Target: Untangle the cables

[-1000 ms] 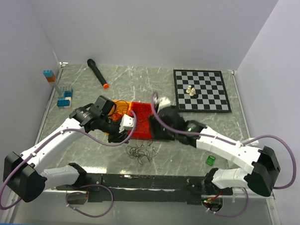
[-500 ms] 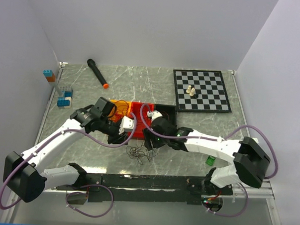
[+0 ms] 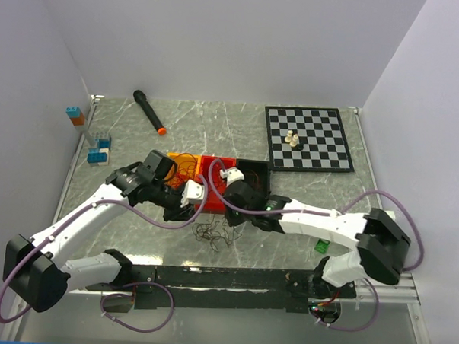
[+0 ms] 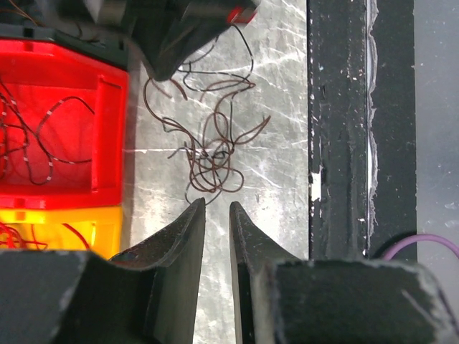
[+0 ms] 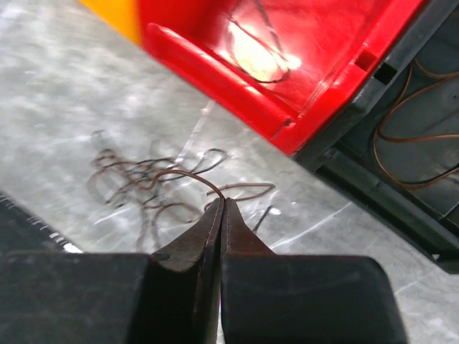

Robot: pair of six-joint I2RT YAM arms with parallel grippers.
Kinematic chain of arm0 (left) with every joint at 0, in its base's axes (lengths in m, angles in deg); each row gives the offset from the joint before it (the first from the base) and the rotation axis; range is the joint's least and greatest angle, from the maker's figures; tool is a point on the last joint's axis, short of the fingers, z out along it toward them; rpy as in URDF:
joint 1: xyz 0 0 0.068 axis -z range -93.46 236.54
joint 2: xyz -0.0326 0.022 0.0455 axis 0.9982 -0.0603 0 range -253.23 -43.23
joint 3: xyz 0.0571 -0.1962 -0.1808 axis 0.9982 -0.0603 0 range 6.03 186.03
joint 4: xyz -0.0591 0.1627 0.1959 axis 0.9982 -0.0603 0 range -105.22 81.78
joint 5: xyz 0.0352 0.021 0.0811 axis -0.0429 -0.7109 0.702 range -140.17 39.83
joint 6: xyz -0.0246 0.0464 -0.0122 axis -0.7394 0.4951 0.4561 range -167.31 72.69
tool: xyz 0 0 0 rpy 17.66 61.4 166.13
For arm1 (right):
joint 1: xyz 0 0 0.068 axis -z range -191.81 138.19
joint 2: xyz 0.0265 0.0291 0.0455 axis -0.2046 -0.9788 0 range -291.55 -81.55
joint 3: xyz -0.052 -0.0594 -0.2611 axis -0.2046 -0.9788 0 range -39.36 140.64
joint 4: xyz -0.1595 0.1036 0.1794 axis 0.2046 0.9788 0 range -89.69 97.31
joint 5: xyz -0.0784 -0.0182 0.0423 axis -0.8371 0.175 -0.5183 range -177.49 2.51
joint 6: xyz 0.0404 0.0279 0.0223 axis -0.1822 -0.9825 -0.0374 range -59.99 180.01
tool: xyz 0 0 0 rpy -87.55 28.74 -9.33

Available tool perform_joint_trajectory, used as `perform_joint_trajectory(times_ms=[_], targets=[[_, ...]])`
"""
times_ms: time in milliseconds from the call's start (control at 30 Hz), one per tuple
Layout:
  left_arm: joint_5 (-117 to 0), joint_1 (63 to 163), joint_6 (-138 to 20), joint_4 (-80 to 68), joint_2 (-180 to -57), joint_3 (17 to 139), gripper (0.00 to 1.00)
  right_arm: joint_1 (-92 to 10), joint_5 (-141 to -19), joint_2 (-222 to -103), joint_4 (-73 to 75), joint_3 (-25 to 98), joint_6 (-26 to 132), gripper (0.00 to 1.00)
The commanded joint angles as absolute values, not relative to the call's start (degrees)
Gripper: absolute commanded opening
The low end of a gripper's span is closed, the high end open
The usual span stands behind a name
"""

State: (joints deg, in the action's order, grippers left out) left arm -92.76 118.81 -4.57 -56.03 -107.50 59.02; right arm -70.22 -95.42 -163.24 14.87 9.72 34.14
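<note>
The red bin (image 4: 111,143) and black rail (image 4: 337,107) hem the cables (image 4: 215,154) on two sides.

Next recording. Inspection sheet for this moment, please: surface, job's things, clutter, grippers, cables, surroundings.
Surface: grey marbled table, no spill seen.
Job's things: cables lie as a dark brown tangle on the table beside the red bin; more strands in it, the yellow bin and the black bin.
Clutter: chessboard with chess pieces, black microphone, toy blocks, green cube.
Grippers: left gripper narrowly open, empty; right gripper shut, seemingly on one strand.
Cables: purple hoses arc off both arms.
Surroundings: white walls, nothing else seen.
</note>
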Motion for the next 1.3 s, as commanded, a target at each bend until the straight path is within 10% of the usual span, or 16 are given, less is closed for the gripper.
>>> perform_joint_trajectory(times_ms=[0,767,900,1033,1267], targets=[[-93.8,118.7,-4.2,-54.8,-107.0,58.2,0.26,-73.1,-99.3,-153.4,15.2,12.0,35.1,0.0],[-108.7,115.5,-13.9,-47.0,-106.3,58.3,0.42,-80.5,-101.1,-140.9,21.1,31.6,42.3,0.0],[-111.1,114.8,-12.3,-47.8,-106.4,58.8,0.33,-81.0,-99.8,-141.2,21.0,34.3,42.7,0.0],[-113.5,114.5,-9.2,-49.8,-106.4,59.1,0.01,-81.7,-100.2,-141.9,21.2,35.3,43.0,0.0],[-111.4,114.1,-3.8,-53.6,-105.4,58.4,0.01,-81.9,-102.6,-139.6,22.3,36.9,43.9,0.0]])
